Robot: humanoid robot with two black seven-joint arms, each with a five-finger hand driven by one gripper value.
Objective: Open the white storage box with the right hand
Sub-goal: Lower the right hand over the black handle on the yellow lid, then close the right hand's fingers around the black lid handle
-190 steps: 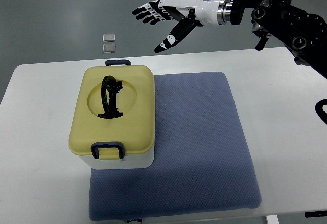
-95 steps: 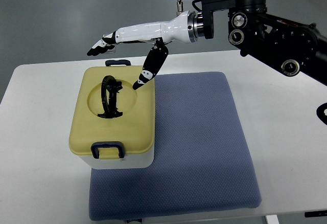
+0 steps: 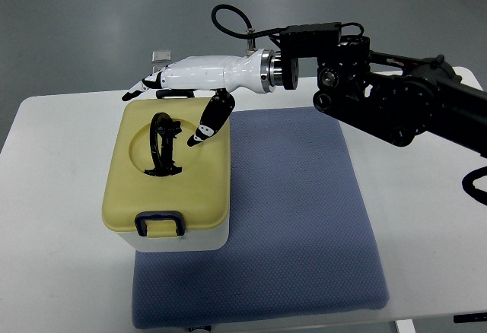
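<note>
Since the last frame our right hand (image 3: 179,90) has dropped lower and reached further left, now over the rear edge of the white storage box (image 3: 169,172). We see a rounded white box with a matte yellow lid (image 3: 198,181), black folding handle (image 3: 162,144) in a round recess and a dark front latch (image 3: 160,223). It sits on the left edge of the textured blue mat (image 3: 293,219). Fingers extended and loose, thumb angled down toward the lid, gripping nothing; contact unclear.
</note>
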